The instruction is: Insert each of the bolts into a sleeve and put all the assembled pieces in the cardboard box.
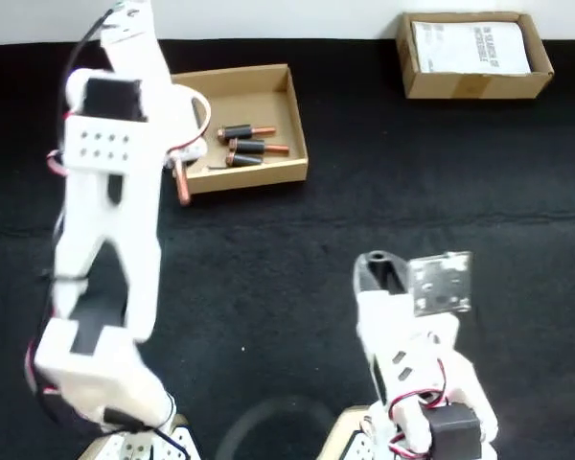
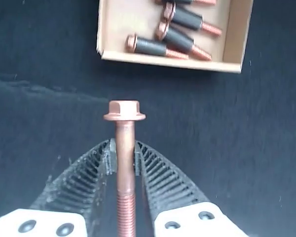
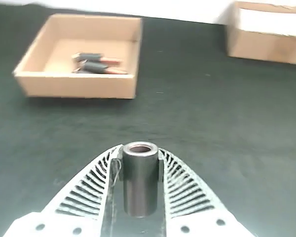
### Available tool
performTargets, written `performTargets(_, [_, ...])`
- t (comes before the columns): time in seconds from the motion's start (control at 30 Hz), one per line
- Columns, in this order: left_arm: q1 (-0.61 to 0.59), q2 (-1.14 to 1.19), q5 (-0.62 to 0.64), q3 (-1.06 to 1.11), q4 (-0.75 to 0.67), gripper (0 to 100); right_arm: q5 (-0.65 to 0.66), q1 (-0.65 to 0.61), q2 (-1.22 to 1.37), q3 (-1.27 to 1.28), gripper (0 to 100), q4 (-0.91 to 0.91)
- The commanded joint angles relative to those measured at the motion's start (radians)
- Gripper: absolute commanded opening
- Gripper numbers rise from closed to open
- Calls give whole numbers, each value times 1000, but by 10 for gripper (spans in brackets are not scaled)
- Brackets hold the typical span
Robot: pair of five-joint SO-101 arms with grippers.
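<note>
The ribbed left hand [image 2: 124,150] clamps a threaded, hex-flanged copper bolt [image 2: 124,112] by its shank, the ribbed right hand [image 3: 139,153] a smooth dark hollow sleeve [image 3: 139,185], cardboard box [image 3: 79,86] beyond both.

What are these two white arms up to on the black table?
The left arm's tool grips a copper hex-head bolt by its shank, beside the open cardboard box. The right arm's tool holds an empty dark cylindrical sleeve. Four bolts already fitted in sleeves lie in that box.
</note>
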Motion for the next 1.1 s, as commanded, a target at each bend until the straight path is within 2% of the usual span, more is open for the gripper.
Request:
performTargets(0.0, [48,-292,-55,206,0,8,58,-39,-7,-36,7,-18])
performTargets(0.17, [165,-656,-209,492,-18,8,152,-41,-7,44,7,-79])
performTargets(0.23, [206,-783,-218,604,-109,8,155,-41,-7,54,7,-104])
performTargets(0.33, [214,-955,-222,792,-338,8,152,-41,-7,65,7,-147])
performTargets(0.53, [205,-1207,-222,1248,-888,8,152,-41,-7,111,7,-246])
performTargets(0.63, [225,-1270,-218,1420,-1089,8,150,-41,-7,130,7,-291])
performTargets(0.73, [266,-1282,-216,1514,-1204,8,149,-41,-7,165,7,-374])
performTargets(1.0, [420,-1282,-226,1626,-1557,8,-48,-41,-7,243,7,-549])
performTargets(1.07, [433,-1282,-279,1626,-1610,8,-98,-41,-7,260,7,-553])
